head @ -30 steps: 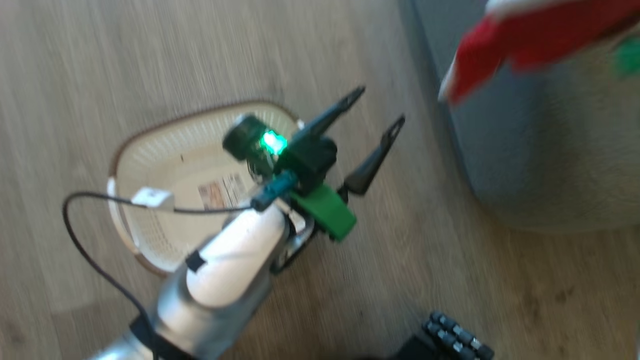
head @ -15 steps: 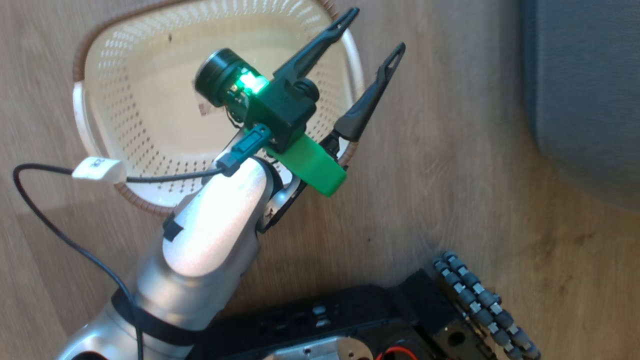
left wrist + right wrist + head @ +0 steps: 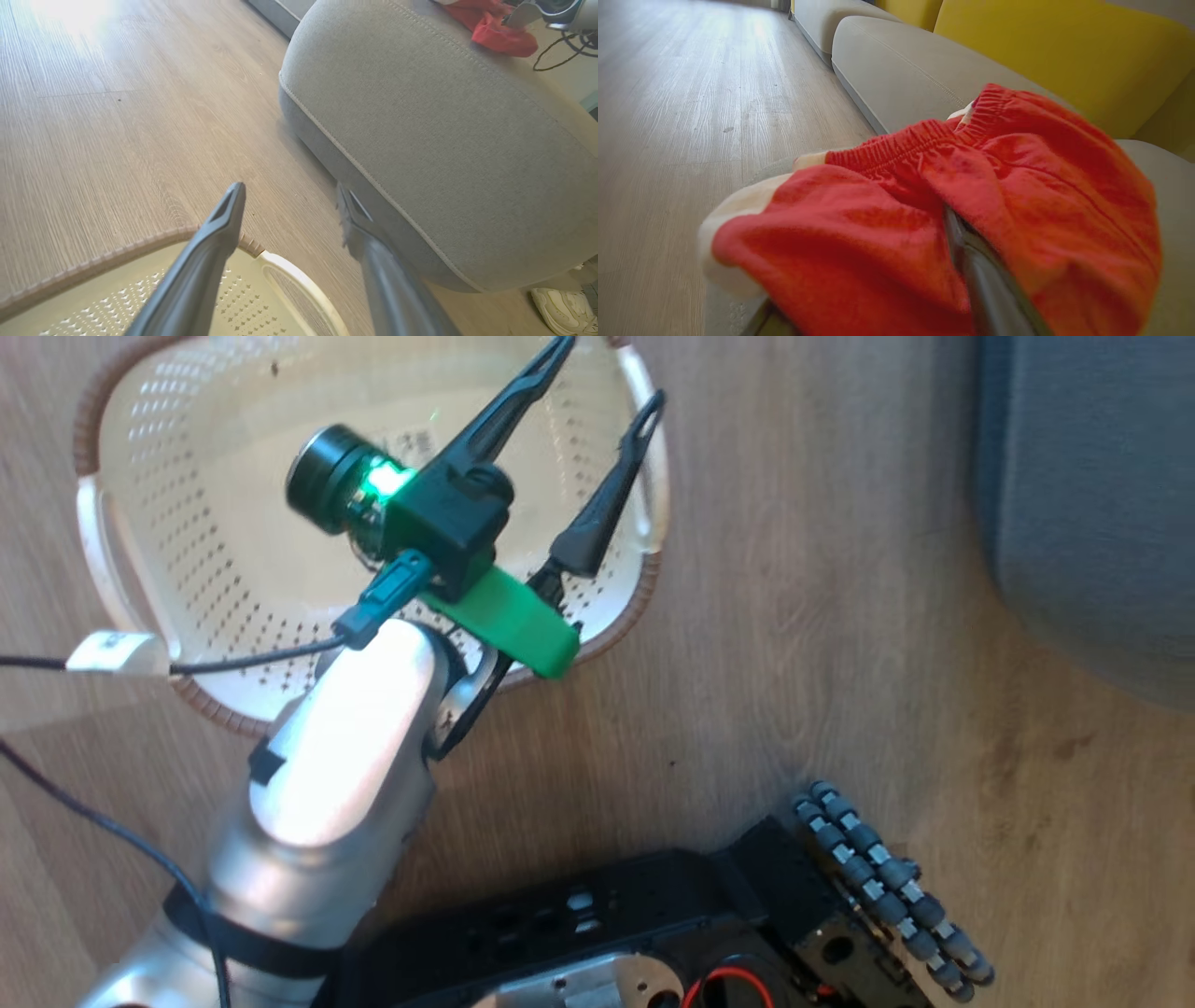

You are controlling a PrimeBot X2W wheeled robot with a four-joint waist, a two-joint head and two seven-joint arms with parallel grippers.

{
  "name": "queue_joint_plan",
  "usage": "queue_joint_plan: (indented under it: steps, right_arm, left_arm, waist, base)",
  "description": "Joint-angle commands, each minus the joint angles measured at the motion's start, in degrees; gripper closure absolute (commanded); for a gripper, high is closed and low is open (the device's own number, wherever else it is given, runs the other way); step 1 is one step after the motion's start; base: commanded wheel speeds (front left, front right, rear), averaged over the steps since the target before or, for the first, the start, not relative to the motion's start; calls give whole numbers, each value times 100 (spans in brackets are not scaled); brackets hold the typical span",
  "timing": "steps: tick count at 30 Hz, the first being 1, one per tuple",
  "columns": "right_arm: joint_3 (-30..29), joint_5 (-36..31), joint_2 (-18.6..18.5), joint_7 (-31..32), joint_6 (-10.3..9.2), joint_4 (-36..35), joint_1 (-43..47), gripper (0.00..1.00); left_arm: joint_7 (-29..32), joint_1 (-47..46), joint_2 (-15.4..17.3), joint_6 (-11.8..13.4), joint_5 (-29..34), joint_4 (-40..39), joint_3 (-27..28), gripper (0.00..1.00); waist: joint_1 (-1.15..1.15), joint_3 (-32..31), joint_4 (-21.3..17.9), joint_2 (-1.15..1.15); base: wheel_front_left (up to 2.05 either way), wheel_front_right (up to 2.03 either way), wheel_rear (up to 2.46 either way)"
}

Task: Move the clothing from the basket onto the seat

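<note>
The cream basket (image 3: 187,523) with a brown rim sits on the wood floor, holding just a sticker (image 3: 411,434). My left gripper (image 3: 611,369) hangs open above its right side with nothing between the fingers; in the left wrist view its fingertips (image 3: 236,186) reach past the basket rim (image 3: 140,242) toward the grey seat (image 3: 444,140). Red clothing (image 3: 500,37) lies on the seat's far end beside my right arm (image 3: 560,11). In the right wrist view the red and white clothing (image 3: 1017,163) drapes over my right gripper (image 3: 887,219) on the seat (image 3: 915,70). One dark finger (image 3: 980,280) shows well off centre, so the jaws stand apart.
My black base with a roller wheel (image 3: 887,887) fills the lower head view. A black cable (image 3: 233,658) crosses the basket's near rim. The seat (image 3: 1092,523) stands at the right. Yellow back cushions (image 3: 1041,42) rise behind it. A white shoe (image 3: 560,303) lies on the floor.
The head camera has swung down, taking the clothing out of its view and bringing in my base. Relative to the basket, my left gripper has shifted from its right rim to over its inside, still open.
</note>
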Motion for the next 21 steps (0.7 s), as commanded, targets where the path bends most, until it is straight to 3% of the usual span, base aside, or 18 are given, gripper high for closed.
queue_joint_plan:
  steps: [1, 7, 13, 21]
  right_arm:
    - [54, 103, -41, -87, -2, -135, 268, 0]
    - [734, 357, 52, -197, -2, -669, 1430, 0]
    - [1257, 712, 257, -206, -2, -2056, 3046, 0]
    - [1696, 572, 899, -207, -2, -3381, 4693, 0]
  left_arm:
    - [-53, 321, 52, 6, 0, -156, 109, 0]
    - [-53, 696, 1, 31, -129, -123, 315, 0]
    - [-53, 1360, -64, 113, -401, 21, 729, 0]
    - [-53, 2133, -164, 242, -595, 76, 1290, 0]
  waist:
    - [0, -425, -276, 0]
    - [0, -1334, -403, 0]
    - [0, -2335, -394, 0]
    - [0, -3290, 17, 0]
  base:
    - [0, 0, 0]
    - [0, 0, 0]
    - [0, 0, 0]
    - [0, 0, 0]
